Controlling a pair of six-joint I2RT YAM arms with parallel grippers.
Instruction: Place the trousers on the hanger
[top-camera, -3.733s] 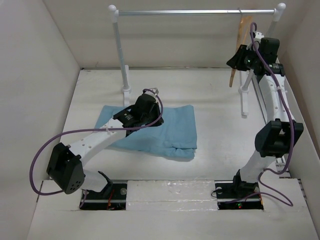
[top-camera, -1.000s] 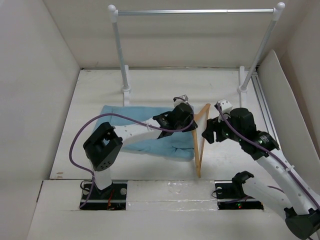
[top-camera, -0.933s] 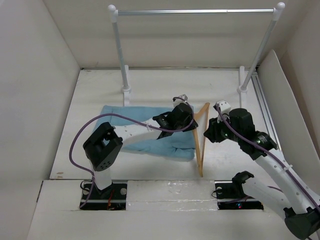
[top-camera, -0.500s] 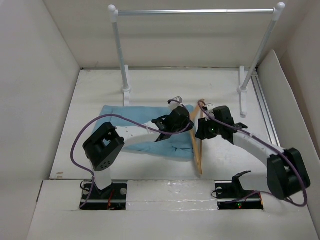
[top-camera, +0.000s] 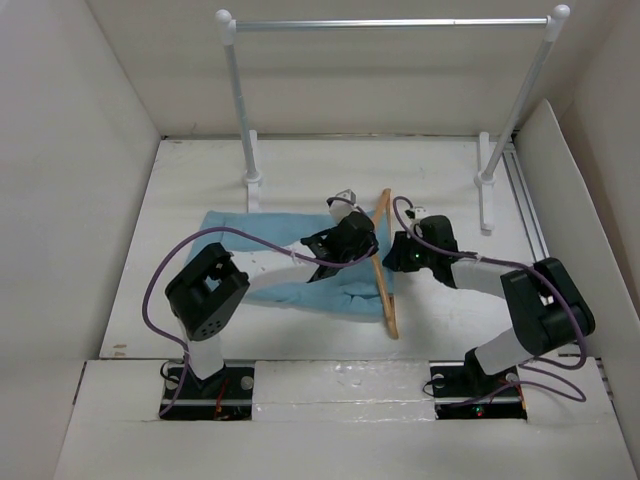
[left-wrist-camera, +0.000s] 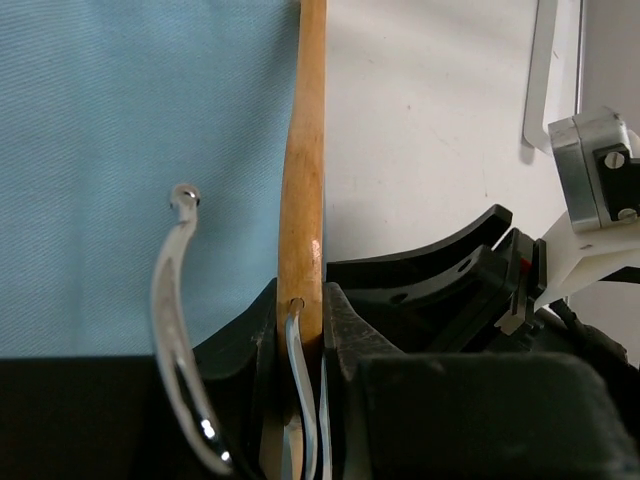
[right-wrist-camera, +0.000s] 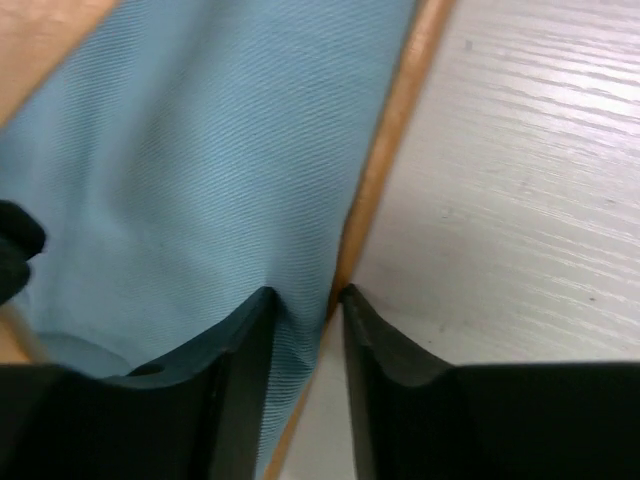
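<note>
- The left gripper (left-wrist-camera: 300, 305) is clamped on the hanger (left-wrist-camera: 303, 150). Its 2 fingers pinch the wooden bar right where the metal hook (left-wrist-camera: 168, 300) enters the wood.
- The right gripper (right-wrist-camera: 307, 295) straddles a wooden bar of the hanger low in the right wrist view, with 1 finger on each side. The bar lies against 1 finger, and blue cloth shows by the other. I cannot tell whether it is clamped.
- In the top view the hanger lies at the centre of the frame, running from just below the middle toward the upper centre. It sits along the right edge of the trousers (top-camera: 228, 228).
- The trousers lie flat and folded at centre left, with their right edge under the hanger.
- Bare table (top-camera: 440, 170) shows to the right of the hanger as far as the rail's right foot. More shows in a band between the trousers' far edge and the rail's feet.
- White walls (top-camera: 70, 150) close the left, back and right sides of the frame.
- The clothes rail (top-camera: 390, 23) spans the top of the frame, well apart from both grippers.
- Count: 2 arms, 2 grippers, 1 hanger with 1 hook, 1 pair of trousers, and 1 rail on 2 uprights.
- The 2 grippers sit near each other at the centre, 1 on each side of the hanger.
</note>
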